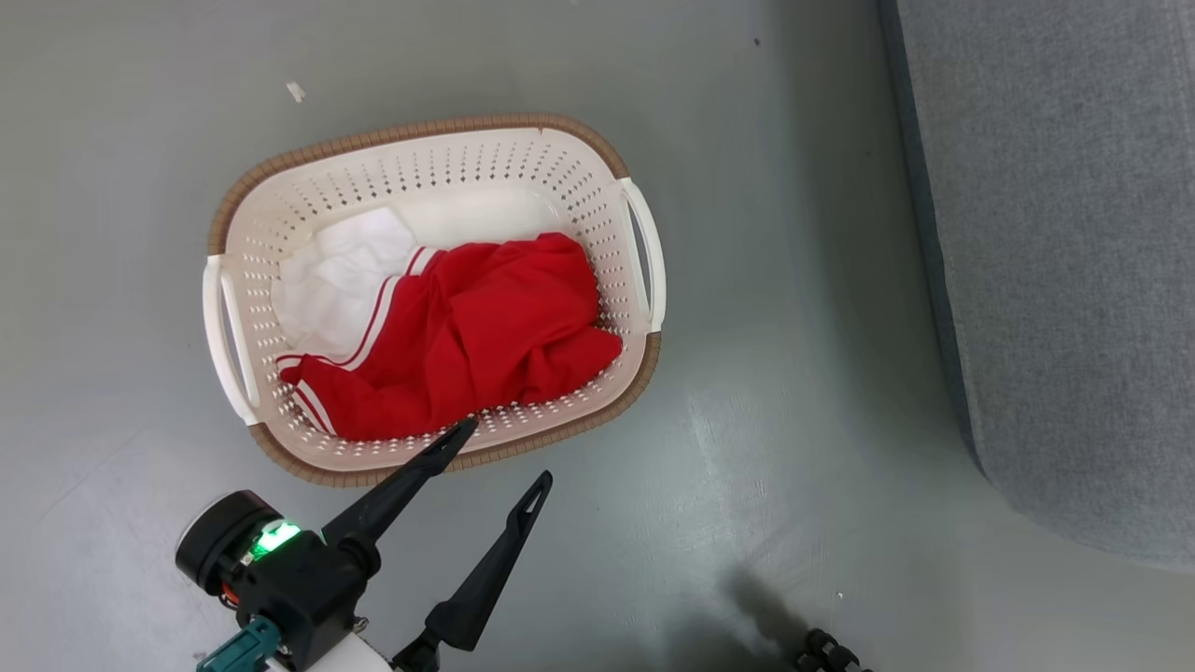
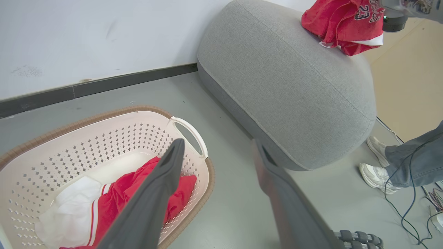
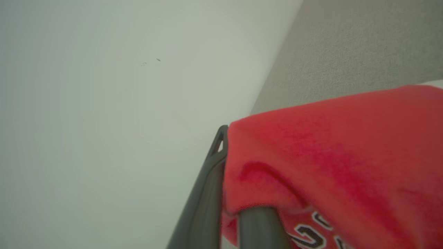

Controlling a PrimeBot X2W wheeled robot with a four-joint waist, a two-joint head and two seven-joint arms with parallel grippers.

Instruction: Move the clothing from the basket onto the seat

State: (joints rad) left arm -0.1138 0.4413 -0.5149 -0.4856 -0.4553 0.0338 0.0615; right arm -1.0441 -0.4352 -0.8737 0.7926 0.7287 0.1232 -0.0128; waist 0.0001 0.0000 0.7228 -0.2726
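The cream basket stands on the floor and holds a crumpled red garment with white stripes and a white cloth. My left gripper hangs open just outside the basket's near rim, nothing between its fingers; the left wrist view shows it over the basket's right end. The grey seat carries a red jersey on top. My right gripper is shut on that red jersey, which drapes over its fingers above the seat.
Grey floor separates the basket from the seat. A person's legs and pale shoes stand beside the seat, with cables trailing on the floor. A white wall runs behind the basket.
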